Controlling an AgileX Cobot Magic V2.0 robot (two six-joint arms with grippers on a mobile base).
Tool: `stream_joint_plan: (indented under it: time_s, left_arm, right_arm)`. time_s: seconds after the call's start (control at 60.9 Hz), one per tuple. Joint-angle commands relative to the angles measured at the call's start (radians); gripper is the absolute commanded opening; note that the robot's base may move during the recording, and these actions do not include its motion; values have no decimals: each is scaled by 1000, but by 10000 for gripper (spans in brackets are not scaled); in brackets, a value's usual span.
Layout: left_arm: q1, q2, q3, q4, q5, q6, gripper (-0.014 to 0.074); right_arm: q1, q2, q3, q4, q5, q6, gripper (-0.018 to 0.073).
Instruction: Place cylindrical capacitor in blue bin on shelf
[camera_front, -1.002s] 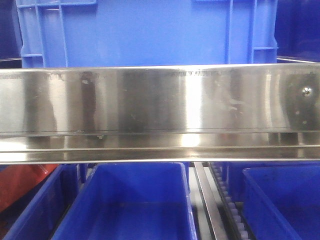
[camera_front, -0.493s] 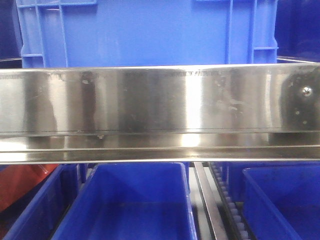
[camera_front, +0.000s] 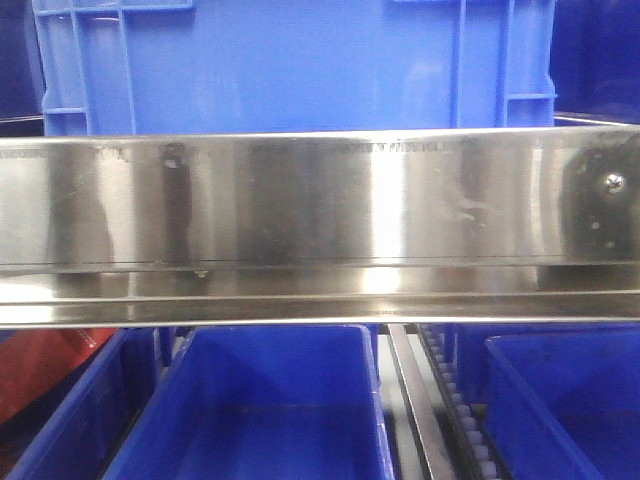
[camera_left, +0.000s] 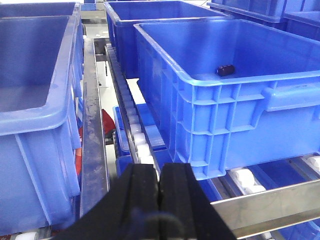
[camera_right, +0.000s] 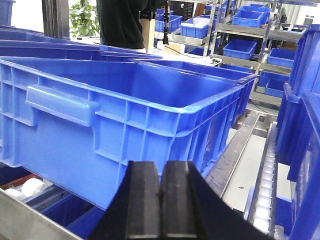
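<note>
A small black cylindrical capacitor (camera_left: 225, 70) lies inside the blue bin (camera_left: 210, 112), just beyond its near rim in the left wrist view. That bin rests on the shelf (camera_front: 300, 225), whose shiny steel front rail fills the front view. My left gripper (camera_left: 159, 172) is shut with nothing in it, low in front of the bin's left corner. The right gripper (camera_right: 160, 172) is also shut and empty, in front of the same kind of blue bin (camera_right: 115, 125).
More blue bins (camera_front: 260, 410) sit on the lower tier and beside the main one (camera_left: 35, 110). White rollers (camera_left: 137, 140) and a steel divider rail (camera_left: 93, 125) run between bins. A person in black (camera_right: 122, 22) stands far behind.
</note>
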Motion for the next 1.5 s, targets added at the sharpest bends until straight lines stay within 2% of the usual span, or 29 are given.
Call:
stream_joint_plan:
  time_s: [0.0, 0.115, 0.23, 0.378, 0.444, 0.592, 0.822, 0.937, 0.986, 1.035, 1.479]
  left_arm:
    - [3, -6, 1, 3, -23, -8, -111]
    - [31, -8, 1, 6, -32, -8, -111]
    - [133, -36, 46, -20, -87, 1, -111]
    - [266, -133, 230, -42, -269, 18, -111]
    - [301, -179, 327, -66, -372, 49, -111]
    - [350, -271, 551, -96, -530, 53, -111]
    - [352, -380, 851, -96, -752, 53, -111]
    - [352, -402, 969, -96, -868, 53, -111]
    - [350, -402, 970, -96, -912, 53, -111]
    - [346, -402, 970, -96, -854, 53, -111]
    - [320, -402, 970, -96, -857, 53, -111]
  right_arm:
    - [1, -5, 3, -10, -24, 2, -162]
    - [1, -5, 3, -10, -24, 2, -162]
    - [1, -5, 3, -10, -24, 2, -162]
    - [1, -5, 3, -10, -24, 2, -162]
    - [1, -5, 3, -10, -24, 2, -162]
    - [1, -5, 3, -10, -24, 2, -162]
    - [1, -5, 3, -10, -24, 2, -162]
    - [1, -5, 3, -10, -24, 2, -162]
    - [1, -5, 3, -10, -24, 2, -162]
    - [1, -5, 3, -10, -21, 2, -162]
    - [1, -5, 3, -10, -29, 2, -162]
